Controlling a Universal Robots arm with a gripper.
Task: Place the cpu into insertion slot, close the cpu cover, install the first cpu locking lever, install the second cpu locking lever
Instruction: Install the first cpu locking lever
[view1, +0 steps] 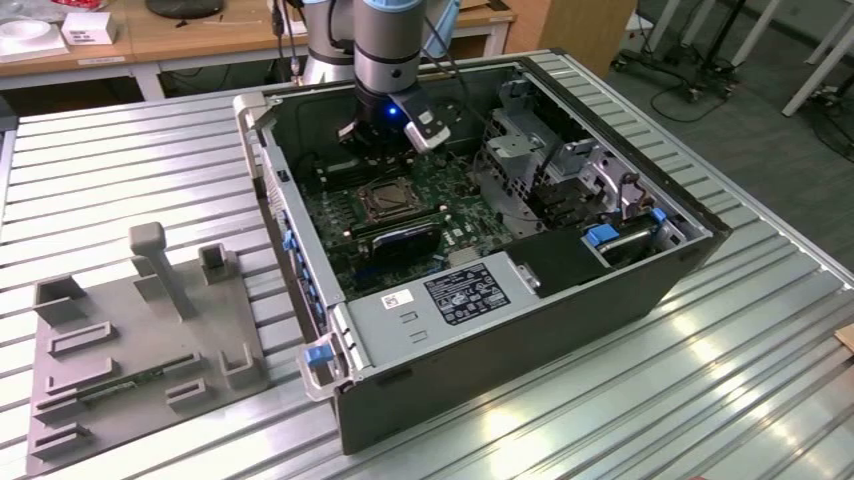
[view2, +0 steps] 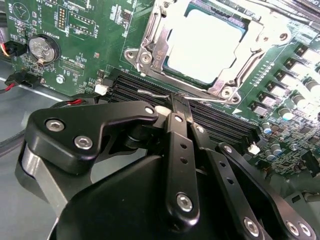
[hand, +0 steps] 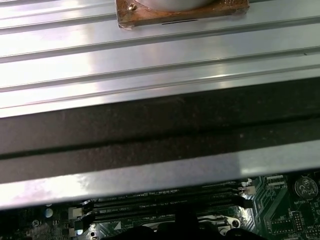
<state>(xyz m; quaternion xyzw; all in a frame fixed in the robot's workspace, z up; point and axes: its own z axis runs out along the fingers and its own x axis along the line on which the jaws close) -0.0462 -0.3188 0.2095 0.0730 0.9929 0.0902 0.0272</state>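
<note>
Fingertips (view2: 175, 114) of black metal gripper (view2: 180, 100) pressing together at thin silvery wire lever (view2: 150, 92), pale square cpu (view2: 205, 47) lying under silvery metal cover (view2: 156, 46)

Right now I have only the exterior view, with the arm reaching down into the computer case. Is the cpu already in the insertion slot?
Observer: Yes. In the second wrist view the cpu lies flat in it, its pale top showing.
Operator: Is the cover closed over it?
Observer: The cpu cover lies down around the chip, its cut-out framing it.
Operator: Where is the hand working?
Observer: The hand has its tip at a thin wire lever along one edge of the cover, beside the black memory slots. I cannot tell whether they touch.
</note>
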